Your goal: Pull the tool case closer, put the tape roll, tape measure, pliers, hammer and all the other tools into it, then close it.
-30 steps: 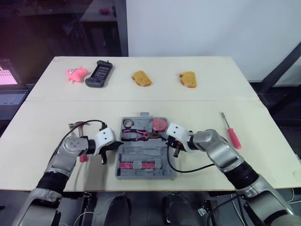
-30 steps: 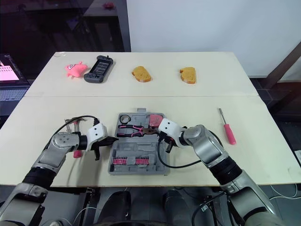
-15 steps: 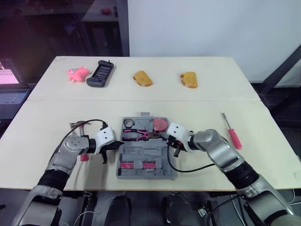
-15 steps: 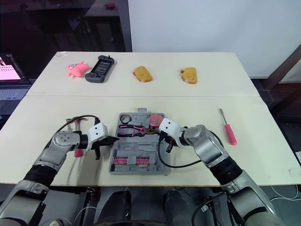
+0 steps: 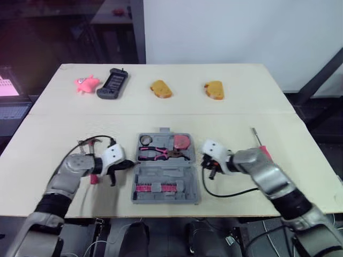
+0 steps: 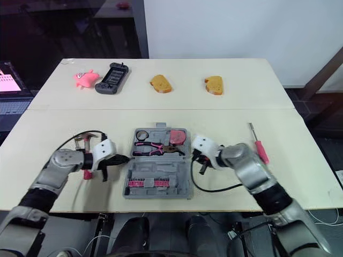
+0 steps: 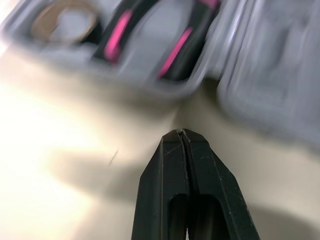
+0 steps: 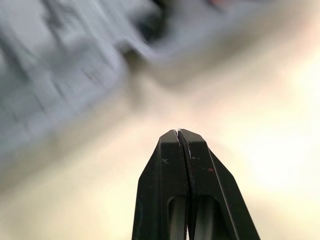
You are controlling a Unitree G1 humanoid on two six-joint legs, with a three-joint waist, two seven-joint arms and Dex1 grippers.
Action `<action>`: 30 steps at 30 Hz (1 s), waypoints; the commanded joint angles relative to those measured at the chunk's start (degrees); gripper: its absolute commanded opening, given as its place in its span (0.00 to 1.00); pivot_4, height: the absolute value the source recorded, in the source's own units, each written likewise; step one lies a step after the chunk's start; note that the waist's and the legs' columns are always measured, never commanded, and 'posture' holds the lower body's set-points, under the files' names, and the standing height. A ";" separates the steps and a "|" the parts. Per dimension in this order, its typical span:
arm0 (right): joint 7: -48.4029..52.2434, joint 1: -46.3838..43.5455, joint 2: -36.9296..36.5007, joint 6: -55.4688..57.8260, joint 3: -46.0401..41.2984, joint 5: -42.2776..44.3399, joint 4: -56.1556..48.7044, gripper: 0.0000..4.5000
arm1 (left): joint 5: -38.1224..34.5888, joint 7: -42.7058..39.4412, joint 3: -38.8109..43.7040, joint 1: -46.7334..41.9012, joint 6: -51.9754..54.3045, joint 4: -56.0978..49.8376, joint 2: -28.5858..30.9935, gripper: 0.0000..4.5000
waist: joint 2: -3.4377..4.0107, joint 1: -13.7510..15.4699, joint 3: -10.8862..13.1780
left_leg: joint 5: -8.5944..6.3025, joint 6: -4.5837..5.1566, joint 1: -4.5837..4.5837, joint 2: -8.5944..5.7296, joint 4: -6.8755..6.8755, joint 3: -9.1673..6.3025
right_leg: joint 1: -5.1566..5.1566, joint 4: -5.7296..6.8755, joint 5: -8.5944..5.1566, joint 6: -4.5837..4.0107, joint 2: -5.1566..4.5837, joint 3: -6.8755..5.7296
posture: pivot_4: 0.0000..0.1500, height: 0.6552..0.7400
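- The tool case [image 5: 166, 170] lies open at the middle of the table [image 5: 225, 115], near the front edge — lid half flat toward the robot, tray half farther away.
- In the tray half: the tape roll [image 5: 146, 140] on the left, the pliers [image 5: 161, 154] with pink-and-black handles across the middle, and the pink tape measure [image 5: 182, 142] on the right.
- The left gripper [image 7: 181, 134] has its fingers pressed together, holding nothing, over the table just beside the case's left edge.
- The right gripper [image 8: 178, 132] is likewise pinched together and empty, just off the case's right edge.
- The hammer [image 5: 89, 143] lies on the table by the left arm, left of the case.
- A pink-handled screwdriver [image 6: 260, 150] lies right of the case, beyond the right arm.
- Along the far edge — a pink toy [image 5: 86, 83], a black handheld device [image 5: 111, 84] and two brown bread-like pieces [image 5: 161, 89].
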 commanded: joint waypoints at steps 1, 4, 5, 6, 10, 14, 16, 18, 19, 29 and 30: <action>3.12 3.52 -3.90 -3.92 -10.97 5.73 -3.87 0.00 | -5.43 -2.63 6.49 3.50 0.97 -5.04 4.73 0.01 | -0.03 0.09 0.03 | 0.00 0.00 0.00 0.02 -0.03 0.00 | -0.02 0.00 -0.01 0.00 0.01 0.00 | 1.00 1.00; 5.69 9.31 -7.52 -8.95 -20.40 9.16 -2.81 0.00 | -11.56 -6.52 13.41 9.06 2.53 -9.13 9.34 0.01 | -0.08 0.20 0.13 | 0.00 0.00 -0.02 0.02 -0.04 0.03 | -0.01 -0.03 -0.01 -0.01 -0.02 0.00 | 1.00 1.00; 6.96 11.55 -8.54 -10.19 -23.30 10.57 -2.72 0.00 | -13.48 -7.56 15.78 10.93 2.86 -10.23 10.56 0.01 | -0.08 0.23 0.14 | -0.01 -0.01 -0.02 0.01 -0.04 0.07 | -0.01 -0.05 -0.02 0.00 -0.05 0.02 | 1.00 1.00; 8.60 14.37 -9.81 -11.71 -26.33 11.70 -2.88 0.06 | -14.87 -8.10 18.35 12.84 3.09 -10.70 11.85 0.00 | -0.07 0.30 0.15 | -0.01 -0.01 -0.02 0.02 -0.05 0.11 | -0.01 -0.07 -0.03 -0.01 -0.07 0.03 | 1.00 1.00; 12.08 23.17 -11.10 -16.26 -36.91 15.47 -2.74 0.40 | -16.74 -8.36 26.20 18.83 2.87 -8.71 15.12 0.12 | -0.05 0.30 0.18 | -0.01 -0.01 0.03 0.01 -0.03 0.15 | 0.02 -0.07 -0.14 -0.18 -0.08 0.05 | 1.00 1.00; 15.80 30.73 -11.00 -20.08 -47.15 18.82 0.46 0.85 | -17.06 -7.59 32.94 23.13 2.13 -3.29 17.46 0.52 | -0.08 0.15 0.21 | -0.01 -0.01 0.06 0.01 -0.03 0.18 | 0.02 -0.08 -0.16 -0.22 -0.08 0.11 | 1.00 1.00; 16.31 32.64 -11.15 -22.57 -49.64 18.60 3.32 1.00 | -17.06 -7.61 34.63 24.17 1.80 -1.23 17.95 0.74 | -0.08 0.09 0.21 | -0.01 -0.01 0.06 0.01 0.00 0.24 | 0.00 -0.09 -0.17 -0.24 -0.09 0.17 | 1.00 1.00; 16.75 33.65 -11.53 -25.18 -50.92 18.07 6.69 1.00 | -16.16 -7.34 35.39 24.94 0.35 0.92 18.32 0.98 | -0.09 0.05 0.21 | -0.02 -0.02 0.09 0.01 -0.01 0.29 | 0.02 -0.09 -0.17 -0.25 -0.09 0.21 | 1.00 1.00; 16.99 34.01 -11.70 -26.19 -51.15 17.89 7.98 1.00 | -15.87 -7.22 35.60 25.12 -0.13 1.72 18.39 0.98 | -0.08 0.04 0.21 | -0.02 -0.02 0.09 0.01 -0.01 0.31 | 0.00 -0.09 -0.17 -0.25 -0.09 0.23 | 1.00 1.00; 15.60 33.81 -11.91 -28.37 -49.08 18.32 8.19 1.00 | -15.14 -5.14 34.41 24.82 -1.93 3.09 16.70 0.98 | -0.08 0.07 0.21 | -0.02 -0.02 0.08 0.01 -0.04 0.39 | -0.06 -0.09 -0.17 -0.25 -0.08 0.32 | 1.00 1.00; 15.18 33.99 -11.72 -27.36 -49.09 18.91 6.58 1.00 | -14.98 -4.02 34.53 24.84 -1.82 2.87 16.34 0.98 | -0.08 0.07 0.21 | -0.02 -0.02 0.08 0.01 -0.04 0.40 | -0.06 -0.09 -0.17 -0.24 -0.08 0.32 | 1.00 1.00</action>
